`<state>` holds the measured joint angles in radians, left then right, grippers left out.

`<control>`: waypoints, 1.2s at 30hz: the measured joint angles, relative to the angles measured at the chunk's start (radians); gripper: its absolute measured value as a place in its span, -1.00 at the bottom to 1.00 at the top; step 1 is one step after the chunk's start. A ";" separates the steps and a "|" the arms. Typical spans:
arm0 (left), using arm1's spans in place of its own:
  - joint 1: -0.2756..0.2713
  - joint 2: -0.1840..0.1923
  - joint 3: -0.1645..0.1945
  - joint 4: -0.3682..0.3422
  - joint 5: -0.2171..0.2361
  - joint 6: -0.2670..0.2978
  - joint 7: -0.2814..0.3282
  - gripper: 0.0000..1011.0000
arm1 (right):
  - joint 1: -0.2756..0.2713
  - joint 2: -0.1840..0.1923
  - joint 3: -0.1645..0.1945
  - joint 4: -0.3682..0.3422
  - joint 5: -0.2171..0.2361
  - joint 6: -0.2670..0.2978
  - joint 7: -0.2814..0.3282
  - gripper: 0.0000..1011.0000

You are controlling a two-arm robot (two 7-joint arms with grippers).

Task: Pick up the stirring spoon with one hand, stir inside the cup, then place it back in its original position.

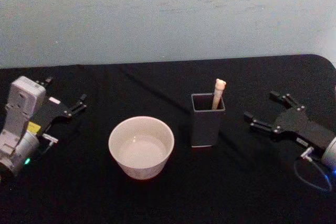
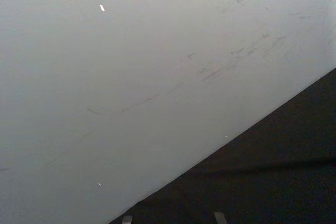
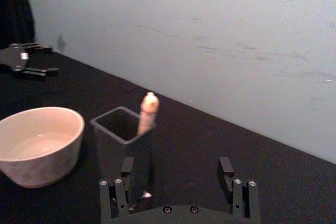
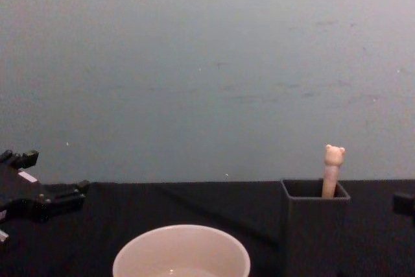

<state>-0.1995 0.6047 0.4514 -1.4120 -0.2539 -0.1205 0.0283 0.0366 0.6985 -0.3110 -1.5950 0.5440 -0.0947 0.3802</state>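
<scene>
Currently nearest to me sits the wide round cream-white cup (image 1: 140, 147), thin-rimmed and upright on the black cloth-covered table (image 1: 157, 203); it seems to hold a little liquid. Just beside it, toward my right, stands the tall dark grey square holder (image 1: 208, 119). The slim stirring spoon with the pale peach-beige handle (image 1: 218, 92) leans in the holder's far right corner. Its small bear head pokes above the rim, while its neck and bowl are hidden inside.

My right gripper (image 1: 260, 105) is raised above the table to the right of the holder, apart from it, with its fingers spread wide and empty and pointing toward it. My left gripper (image 1: 82, 102) is parked well out on the left, its fingers also apart and holding nothing.

I judge the spoon light and stiff, and its smooth thin handle likely to slip or swivel. So I would pinch it just under the bear head, where it clears the rim, and draw it straight up. Behind everything, the table ends at a plain pale grey-blue wall (image 1: 168, 14).
</scene>
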 joint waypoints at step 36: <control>0.000 0.000 0.000 0.000 0.000 0.000 0.000 0.98 | 0.214 -0.216 -0.045 0.178 -0.048 0.106 0.096 0.98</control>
<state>-0.1995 0.6047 0.4514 -1.4119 -0.2539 -0.1205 0.0283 0.2504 0.4828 -0.3562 -1.4173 0.4965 0.0118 0.4765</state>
